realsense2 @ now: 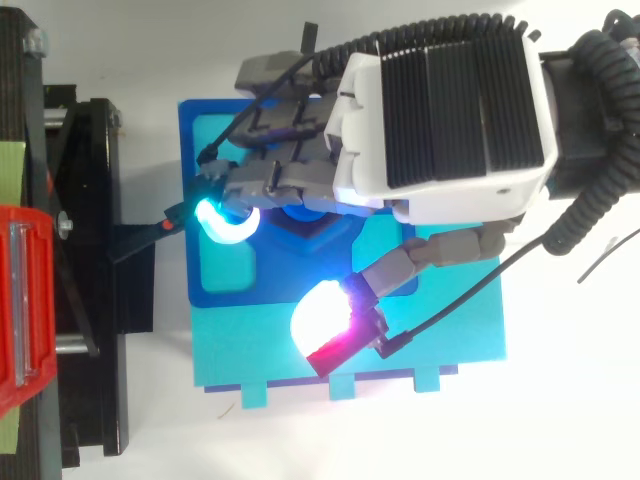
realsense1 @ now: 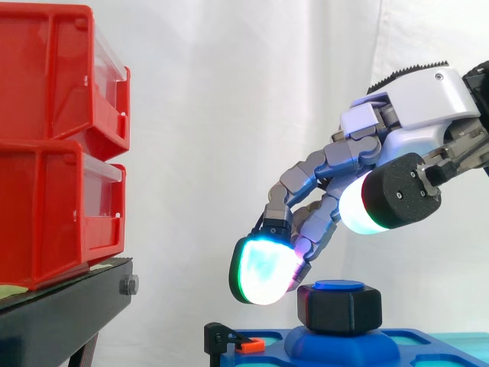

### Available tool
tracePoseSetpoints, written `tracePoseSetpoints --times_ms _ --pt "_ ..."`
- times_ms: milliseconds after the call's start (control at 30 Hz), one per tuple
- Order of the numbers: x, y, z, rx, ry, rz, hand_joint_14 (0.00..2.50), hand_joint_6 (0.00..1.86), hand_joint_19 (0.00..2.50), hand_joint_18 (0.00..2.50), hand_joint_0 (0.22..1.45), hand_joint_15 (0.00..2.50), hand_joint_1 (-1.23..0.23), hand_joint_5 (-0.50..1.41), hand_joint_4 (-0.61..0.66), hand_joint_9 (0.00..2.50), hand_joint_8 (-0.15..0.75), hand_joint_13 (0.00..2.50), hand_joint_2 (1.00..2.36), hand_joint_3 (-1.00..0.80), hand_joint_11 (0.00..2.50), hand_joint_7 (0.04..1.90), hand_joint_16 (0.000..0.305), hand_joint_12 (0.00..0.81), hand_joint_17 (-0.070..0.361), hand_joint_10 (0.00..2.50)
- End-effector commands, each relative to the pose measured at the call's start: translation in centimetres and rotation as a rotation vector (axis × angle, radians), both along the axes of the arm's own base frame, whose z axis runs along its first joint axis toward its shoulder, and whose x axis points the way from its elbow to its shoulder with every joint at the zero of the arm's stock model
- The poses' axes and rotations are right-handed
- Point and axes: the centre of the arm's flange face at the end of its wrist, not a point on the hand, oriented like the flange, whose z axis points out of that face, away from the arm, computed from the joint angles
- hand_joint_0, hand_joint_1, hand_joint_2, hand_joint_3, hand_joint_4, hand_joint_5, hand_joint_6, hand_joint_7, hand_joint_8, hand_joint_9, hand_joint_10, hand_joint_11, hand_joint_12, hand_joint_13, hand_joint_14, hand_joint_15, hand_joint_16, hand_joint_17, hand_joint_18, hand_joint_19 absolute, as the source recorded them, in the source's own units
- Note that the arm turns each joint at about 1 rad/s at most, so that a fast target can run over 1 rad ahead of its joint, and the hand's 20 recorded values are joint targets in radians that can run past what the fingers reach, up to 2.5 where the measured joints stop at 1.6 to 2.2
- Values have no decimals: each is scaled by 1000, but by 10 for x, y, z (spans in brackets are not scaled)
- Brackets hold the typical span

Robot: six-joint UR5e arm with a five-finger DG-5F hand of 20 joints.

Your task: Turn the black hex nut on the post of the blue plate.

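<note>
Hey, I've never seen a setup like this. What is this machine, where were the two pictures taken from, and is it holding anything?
This is a robot's hand, built with fingers and a thumb. The glowing pads are its own fingertips, not lamps.

One picture is taken from the side, level with the work. The other looks straight down on the same scene.

Below the hand lies a blue plate with a post. On the post sits a black hex nut, which the robot is meant to turn. On the left of the side view, red bins rest on a black stand.

The hand holds nothing. Its fingers bend down beside the nut, with one pad close to the nut's edge and the thumb raised well apart.
</note>
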Motion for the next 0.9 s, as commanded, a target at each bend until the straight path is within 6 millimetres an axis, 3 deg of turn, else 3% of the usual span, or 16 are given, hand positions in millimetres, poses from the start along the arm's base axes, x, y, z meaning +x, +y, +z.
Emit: tracePoseSetpoints --times_ms 0,400,867 --pt "0 1 0 -5 1 2 1 502 194 296 524 51 -407 -157 290 706 326 525 1000 -500 0 749 53 406 120 0" --pt "-1 -1 -1 -4 4 4 2 502 197 316 525 59 -405 -157 290 715 330 535 1000 -500 0 747 53 408 120 0" --pt "-4 -20 -1 -35 1 0 1 503 207 331 526 63 -404 -156 291 717 332 546 1000 -500 0 749 54 411 120 0"
